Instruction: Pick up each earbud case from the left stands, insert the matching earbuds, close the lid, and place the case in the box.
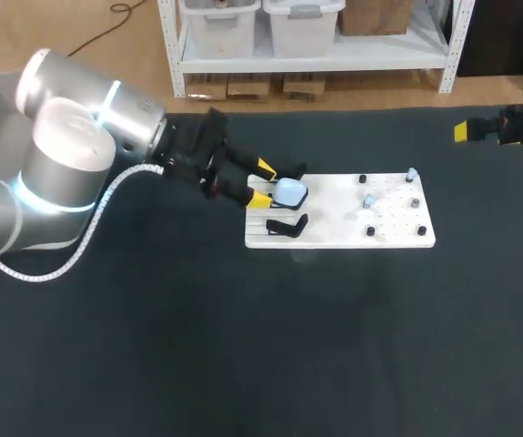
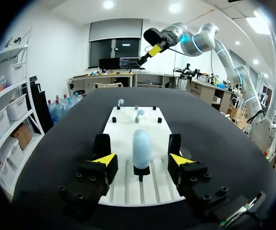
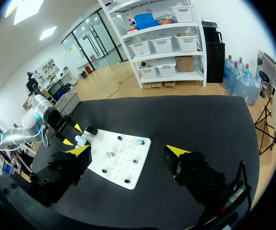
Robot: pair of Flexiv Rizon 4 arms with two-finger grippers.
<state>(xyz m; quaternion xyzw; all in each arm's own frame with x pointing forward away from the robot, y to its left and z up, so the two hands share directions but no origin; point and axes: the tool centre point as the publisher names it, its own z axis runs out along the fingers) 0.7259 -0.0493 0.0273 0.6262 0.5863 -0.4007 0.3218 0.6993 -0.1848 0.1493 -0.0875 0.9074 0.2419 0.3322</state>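
While straddling the earbud case (image 1: 290,191) near mid-frame, the left gripper (image 1: 263,184) stood partly open, clear of it; the right gripper (image 3: 128,151) gaped empty.

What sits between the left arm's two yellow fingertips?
A pale blue earbud case on its black stand, untouched by the open left gripper; the left wrist view shows it.

Case (image 2: 141,143) on stand (image 2: 141,170), btwn L hand (image 2: 143,160) fingers (image 2: 105,160).

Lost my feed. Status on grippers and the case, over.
Left gripper open, fingers flanking the pale blue earbud case, not touching. Case on its black stand. Right gripper open, clear of the white board. Nothing blocking.
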